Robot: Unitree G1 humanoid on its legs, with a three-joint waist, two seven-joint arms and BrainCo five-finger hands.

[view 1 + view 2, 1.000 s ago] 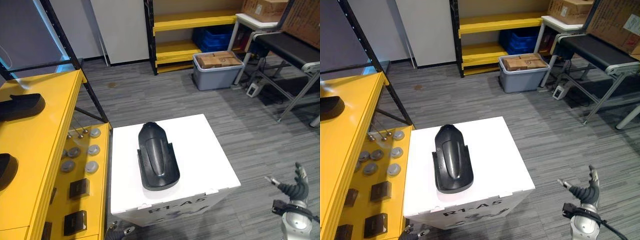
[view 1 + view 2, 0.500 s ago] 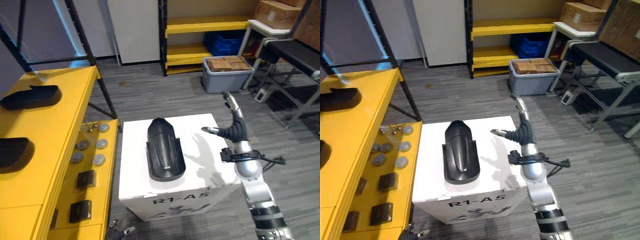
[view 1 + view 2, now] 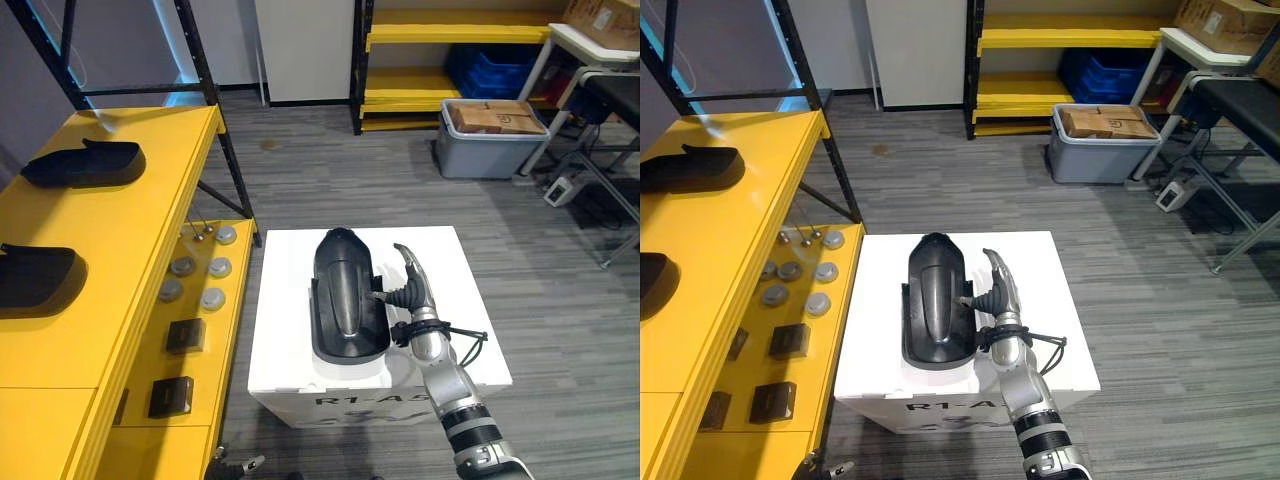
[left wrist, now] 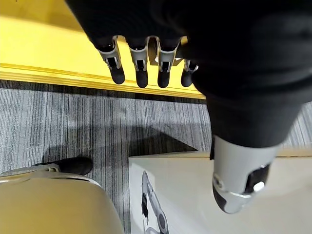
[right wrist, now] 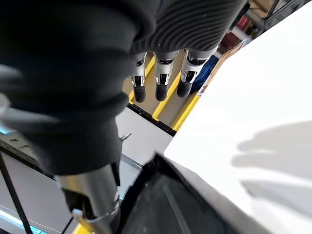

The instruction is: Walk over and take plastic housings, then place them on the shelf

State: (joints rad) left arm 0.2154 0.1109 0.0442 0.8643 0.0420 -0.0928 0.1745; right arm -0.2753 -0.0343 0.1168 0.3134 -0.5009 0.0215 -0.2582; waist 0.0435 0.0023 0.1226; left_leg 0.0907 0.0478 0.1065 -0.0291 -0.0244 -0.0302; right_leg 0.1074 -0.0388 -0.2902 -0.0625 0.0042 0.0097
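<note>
Industrial storeroom or parts workshop. Yellow shelf (image 3: 120, 230) on black steel uprights (image 3: 225, 160) at 9 o'clock holds moulded black housings (image 3: 85, 163), with round metal parts (image 3: 200, 280) and black blocks (image 3: 185, 335) on the tier below. Second yellow rack (image 3: 450, 33) with blue crates (image 3: 490, 75) at 12 o'clock. Grey tote (image 3: 490, 155) of cardboard boxes (image 3: 495, 117) at 1 o'clock. Grey plank floor (image 3: 330, 170). White box (image 3: 450, 270) at centre.
</note>
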